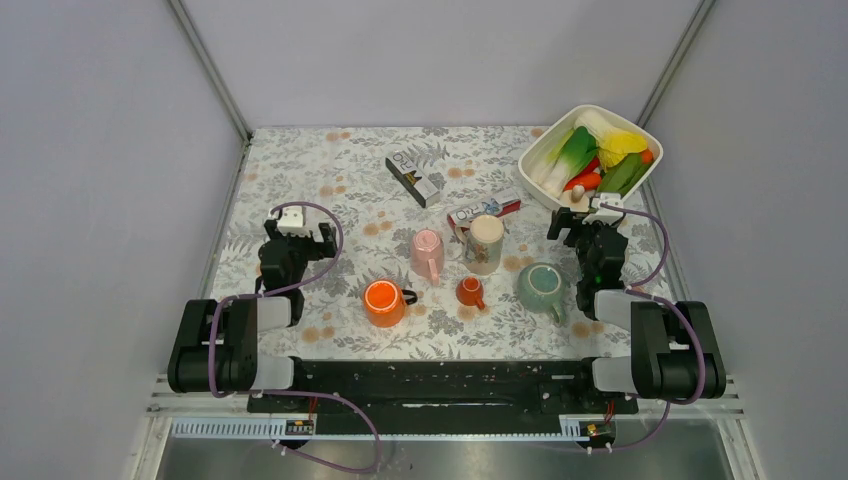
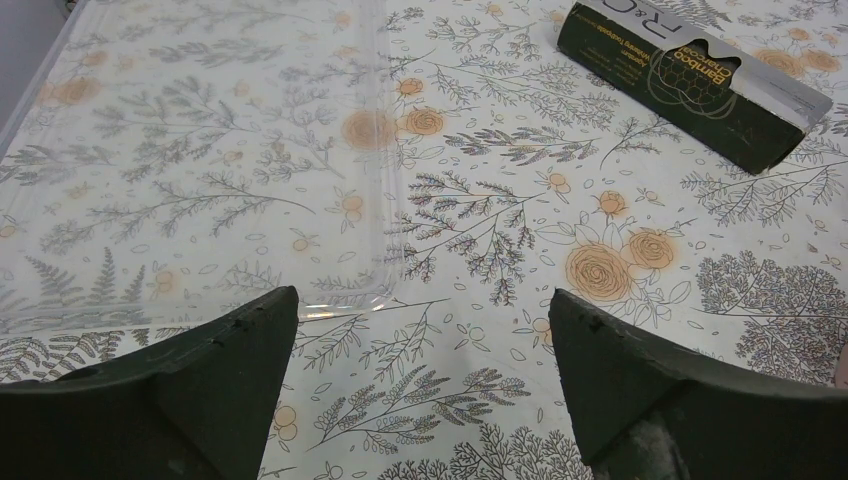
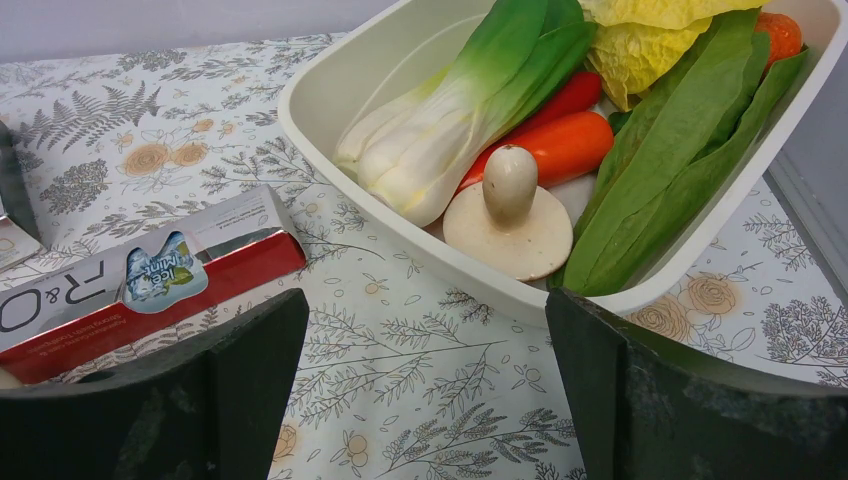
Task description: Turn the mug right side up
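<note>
Tablecloth (image 1: 330, 170): white, printed with grey ferns and sprigs and pale orange roses.
Pink mug (image 1: 427, 252): plain pale pink, centre of the top view.
Cream mug (image 1: 485, 243): cream body, peach top face.
Orange mug (image 1: 384, 302): bright orange, dark handle.
Small cup (image 1: 470, 292): red-orange.
Green mug (image 1: 540, 286): soft sage green, right of centre.
Dark box (image 2: 690, 80): blackish green with gold print, grey end flap.
Red box (image 3: 140, 280): red and white, blue oval label.
Tub (image 3: 330, 90): off-white, upper right of the top view.
Vegetables (image 3: 470, 110): green-and-white, yellow, orange, red, with a beige mushroom (image 3: 508, 215).
Left gripper (image 2: 422, 300): black.
Right gripper (image 3: 425, 300): black.
Cables (image 1: 330, 240): lilac.
</note>
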Motion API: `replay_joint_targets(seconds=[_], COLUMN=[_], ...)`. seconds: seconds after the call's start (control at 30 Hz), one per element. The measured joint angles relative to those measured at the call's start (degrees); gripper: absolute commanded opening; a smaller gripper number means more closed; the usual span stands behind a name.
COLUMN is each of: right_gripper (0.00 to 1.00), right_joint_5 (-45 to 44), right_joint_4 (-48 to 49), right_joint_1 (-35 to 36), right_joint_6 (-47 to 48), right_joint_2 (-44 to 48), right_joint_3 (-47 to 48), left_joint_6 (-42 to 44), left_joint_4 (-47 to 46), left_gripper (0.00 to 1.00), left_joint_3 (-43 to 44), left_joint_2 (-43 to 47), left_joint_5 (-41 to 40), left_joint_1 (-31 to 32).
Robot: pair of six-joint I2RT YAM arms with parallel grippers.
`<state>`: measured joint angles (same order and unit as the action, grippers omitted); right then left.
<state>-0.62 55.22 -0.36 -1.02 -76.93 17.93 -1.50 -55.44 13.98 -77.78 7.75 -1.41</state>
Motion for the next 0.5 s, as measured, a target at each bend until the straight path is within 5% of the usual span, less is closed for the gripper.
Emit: replay_joint_targets(seconds=[0.23, 0.33, 0.5], right_gripper=[0.99, 0.99, 0.99], right_joint_5=[0.11, 0.55, 5.6], right_joint_4=[-0.11, -3.1, -13.84], right_joint_1=[0.0, -0.02, -0.02], right_joint_6=[0.13, 0.28, 1.51], right_joint_2=[0.07, 1.99, 8.2], right_joint_3=[0.0, 0.04, 1.57], left_joint_6=[0.31, 3.02, 14.27], left_joint_4=[2.25, 18.91, 51.89], left_gripper=[0.99, 0.99, 0.99], left_joint_3=[0.46, 7.28, 31.85], left_joint_2=[1.14, 6.47, 12.02], left_joint_5=[2.14, 7.32, 18.58], left_joint_1=[-0.26, -0.46, 2.73])
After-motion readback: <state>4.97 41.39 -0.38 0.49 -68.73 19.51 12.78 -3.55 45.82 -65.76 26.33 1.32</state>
